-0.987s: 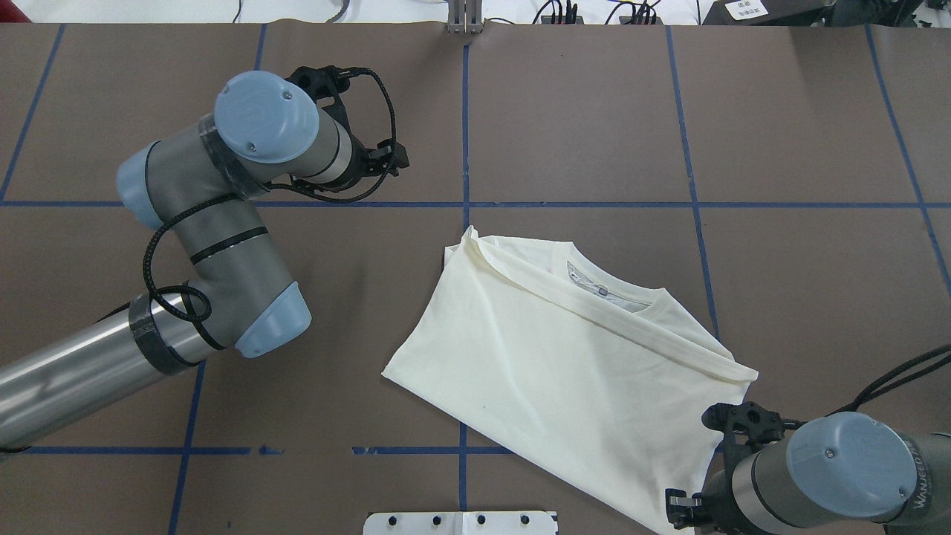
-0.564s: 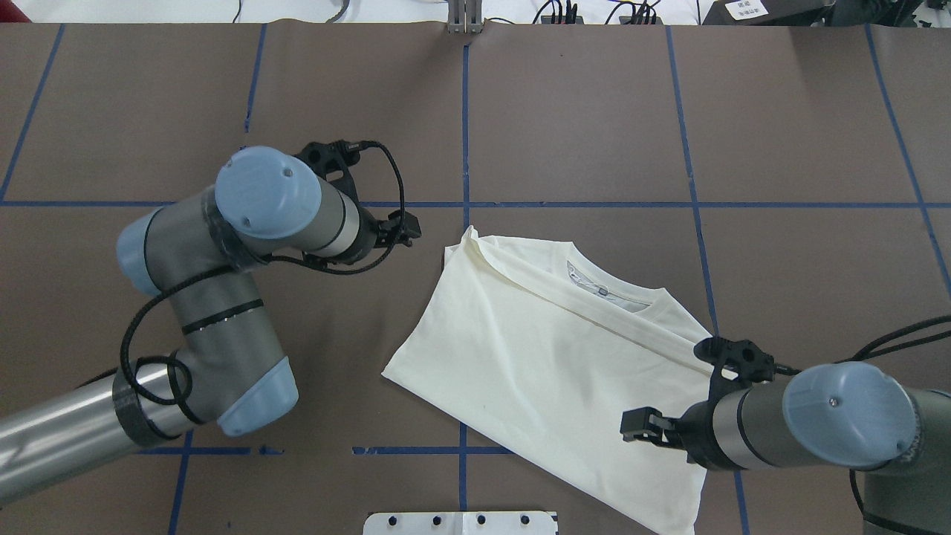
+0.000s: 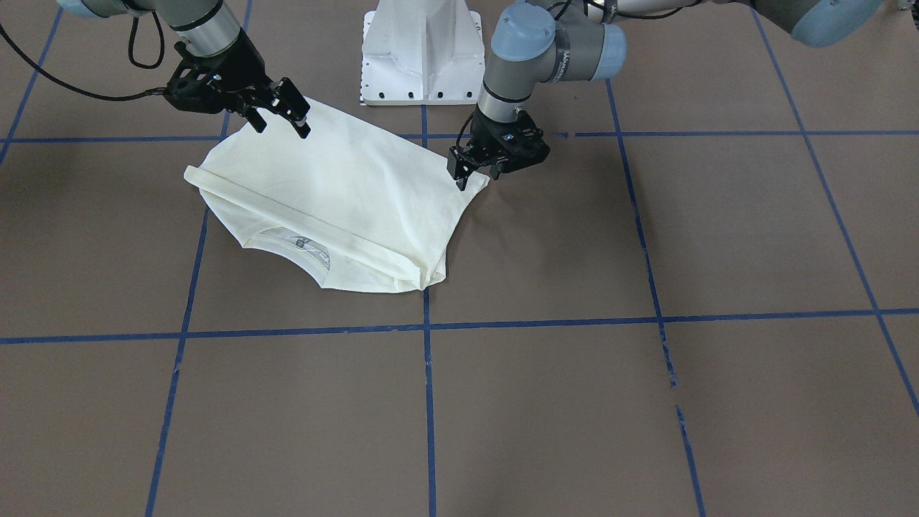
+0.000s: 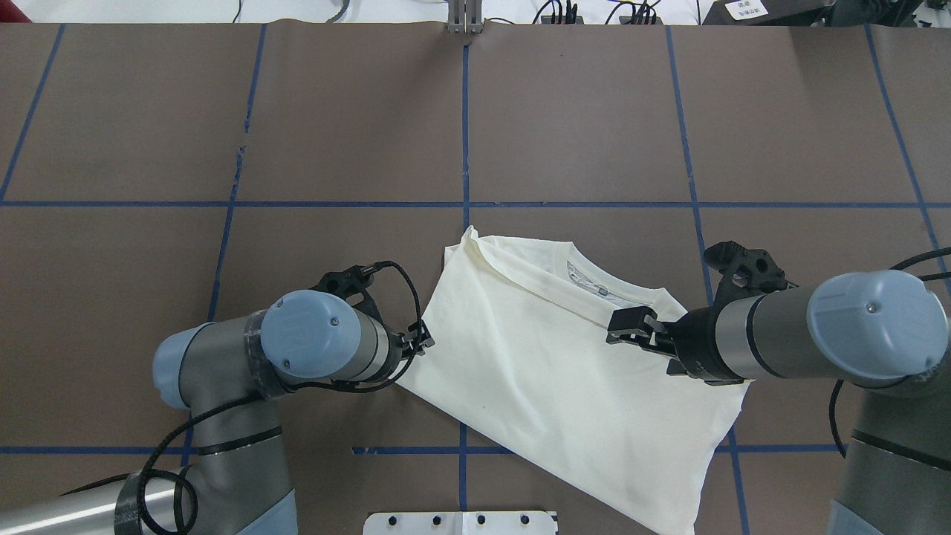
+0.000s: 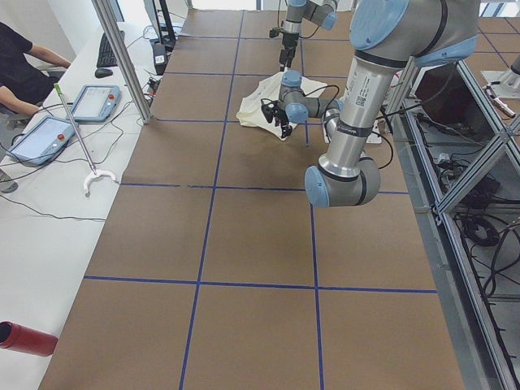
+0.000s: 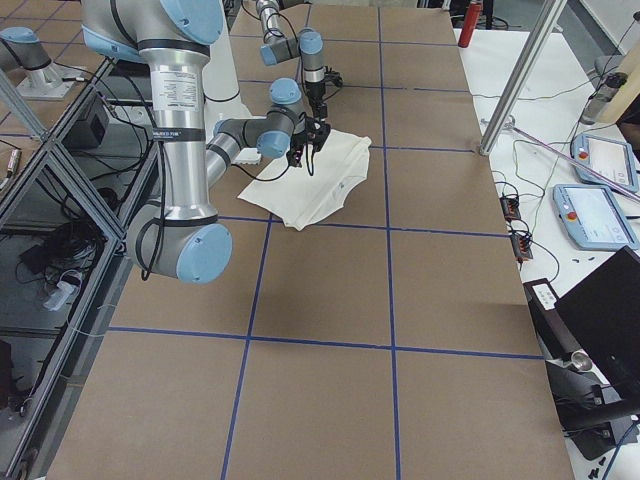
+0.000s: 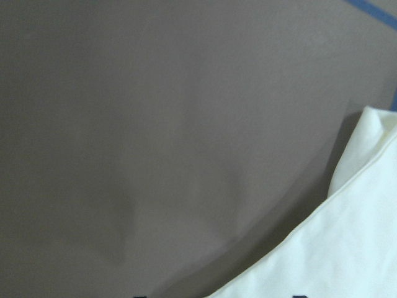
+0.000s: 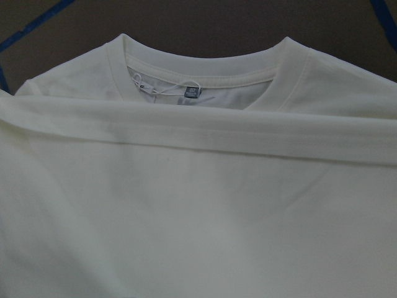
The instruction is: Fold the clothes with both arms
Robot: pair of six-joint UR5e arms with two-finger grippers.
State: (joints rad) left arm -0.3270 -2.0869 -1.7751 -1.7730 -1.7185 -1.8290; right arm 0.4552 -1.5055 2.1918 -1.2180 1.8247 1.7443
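Note:
The clothes are one cream shirt [image 4: 550,379] lying folded on the brown table, plain side up, its collar and label [image 8: 192,93] toward the far side. My left gripper [image 4: 423,345] is low at the shirt's left edge, open, beside the corner [image 3: 477,185]. The left wrist view shows only table and that shirt edge [image 7: 347,248]. Above the shirt's right part, just short of the collar, my right gripper [image 4: 620,329] hovers open, its two fingers [image 3: 301,123] spread with nothing between them.
The white pedestal base [image 4: 461,522] stands at the near table edge, close to the shirt's hem. Blue tape lines [image 4: 466,111] grid the table. A person sits by tablets [image 5: 89,101] on the side bench. A red cylinder [image 5: 24,337] lies there too.
My left arm swung in from the far left down to the shirt's left edge. My right gripper moved from the shirt's near right corner up over the shirt toward the collar.

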